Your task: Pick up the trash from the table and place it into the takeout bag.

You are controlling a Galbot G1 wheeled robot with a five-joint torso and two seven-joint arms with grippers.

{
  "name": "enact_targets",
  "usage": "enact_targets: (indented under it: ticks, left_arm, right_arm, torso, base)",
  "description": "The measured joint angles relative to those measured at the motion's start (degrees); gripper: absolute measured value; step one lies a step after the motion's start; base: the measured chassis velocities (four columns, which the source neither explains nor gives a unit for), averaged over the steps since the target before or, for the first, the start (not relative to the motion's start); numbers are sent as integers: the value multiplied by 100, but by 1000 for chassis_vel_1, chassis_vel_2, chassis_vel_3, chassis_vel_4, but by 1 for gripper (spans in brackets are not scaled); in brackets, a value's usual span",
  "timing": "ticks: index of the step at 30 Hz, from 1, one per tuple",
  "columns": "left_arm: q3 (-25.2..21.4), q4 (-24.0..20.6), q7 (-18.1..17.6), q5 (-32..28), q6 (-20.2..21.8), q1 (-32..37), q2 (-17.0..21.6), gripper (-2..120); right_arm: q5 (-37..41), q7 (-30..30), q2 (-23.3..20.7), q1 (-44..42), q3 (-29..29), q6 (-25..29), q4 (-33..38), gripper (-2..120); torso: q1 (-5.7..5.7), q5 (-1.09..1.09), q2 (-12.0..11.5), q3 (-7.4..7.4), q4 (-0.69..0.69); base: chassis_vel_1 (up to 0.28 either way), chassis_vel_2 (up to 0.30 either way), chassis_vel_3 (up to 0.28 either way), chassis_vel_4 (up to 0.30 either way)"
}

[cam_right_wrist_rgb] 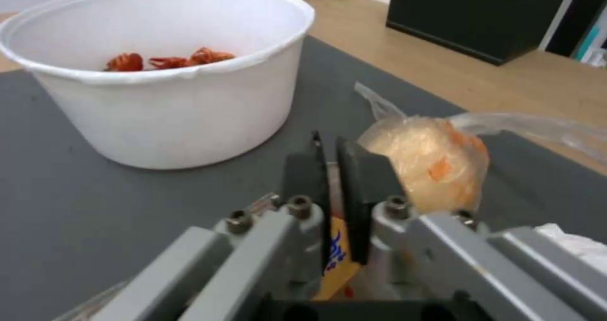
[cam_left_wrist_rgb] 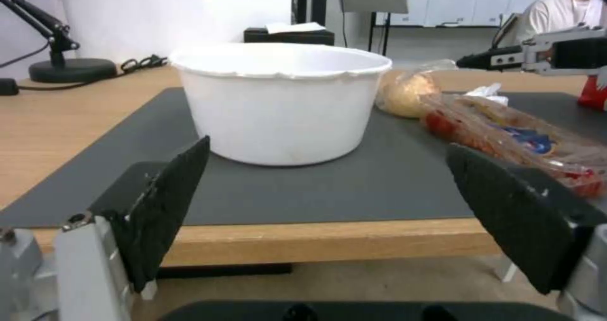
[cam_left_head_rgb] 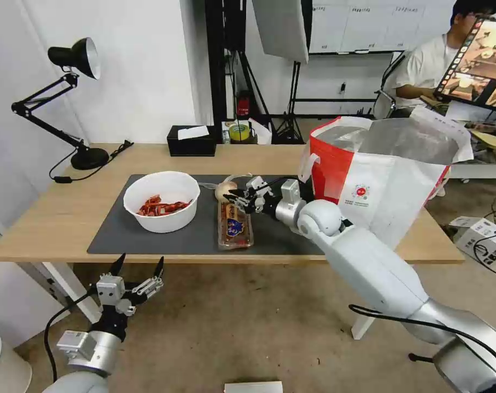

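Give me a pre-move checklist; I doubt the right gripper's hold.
1. Right gripper shut at far end of clear hinged plastic tray: ok.
2. Tray truly pinched: cannot tell.
3. Small beige plastic-wrapped ball clear of gripper: not ok, right beside it.
4. Boxy white takeout bag with red side panels upright, mouth open: ok.
5. Left gripper open, below light-wood table edge: ok.

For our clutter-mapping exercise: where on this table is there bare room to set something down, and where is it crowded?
Free: the bare wood of the table between the lamp base and the white bowl, and the mat's front-left corner. Crowded: bowl to takeout bag, where the plastic tray, wrapped ball and right gripper cluster.
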Motion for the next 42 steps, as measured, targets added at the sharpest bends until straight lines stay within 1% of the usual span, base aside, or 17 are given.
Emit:
enact_targets:
  ticks: [1,8,30,42]
  left_arm:
    - [0,11,3,3,-2,0,1,100]
    - [-8,-8,9,9,-6,15,-3,100]
    - [28,-43,25,13,-12,9,47,100]
    - [64,-34,25,12,-14,-30,40,100]
  right_arm:
    - [66,42,30,9,-1,-44,-47,0]
    - [269,139,104,-12,14,-172,-221,0]
    - [285,222,78,-78,-12,-488,-257,0]
    - [290,224,64,-66,-34,-553,-226,0]
  torso:
    - [0,0,0,0,0]
    - [0,0,0,0,0]
    - [-1,0,0,0,-1]
    - [-1,0,0,0,-1]
  base:
    - [0,0,0,0]
    - [0,0,0,0]
    - [0,0,0,0]
    - [0,0,0,0]
